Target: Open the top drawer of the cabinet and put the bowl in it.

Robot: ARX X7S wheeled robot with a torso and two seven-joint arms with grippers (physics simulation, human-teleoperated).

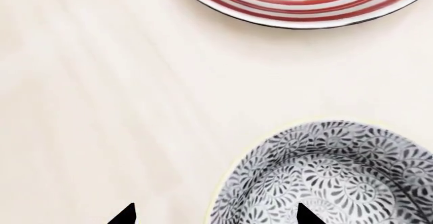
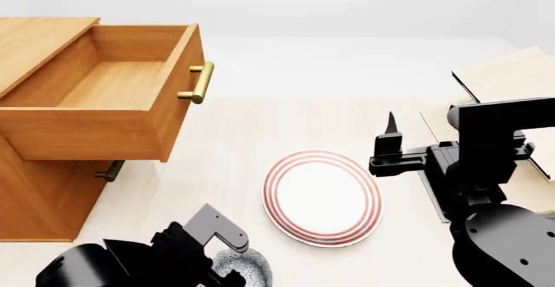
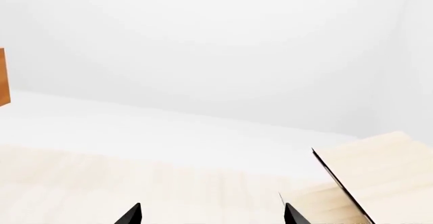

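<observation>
The cabinet (image 2: pixel 39 189) stands at the left. Its top drawer (image 2: pixel 113 86) is pulled out, showing a lighter wood inside that holds nothing, with its brass handle (image 2: pixel 197 82) on the front. The bowl (image 1: pixel 338 178), patterned grey-blue, sits on the table; in the head view it (image 2: pixel 247 267) is partly hidden under my left arm. My left gripper (image 1: pixel 216 216) is open above the bowl's rim, one fingertip (image 1: pixel 308 215) over the bowl and the other over the table. My right gripper (image 3: pixel 213 216) is open and holds nothing, raised beside the plate (image 2: pixel 390 137).
A flat white plate with red rings (image 2: pixel 323 197) lies beside the bowl and shows in the left wrist view (image 1: pixel 304 6). A pale tilted-board rack (image 2: pixel 511 79) stands at the right. A lower drawer's handle (image 2: pixel 110 170) shows under the open drawer.
</observation>
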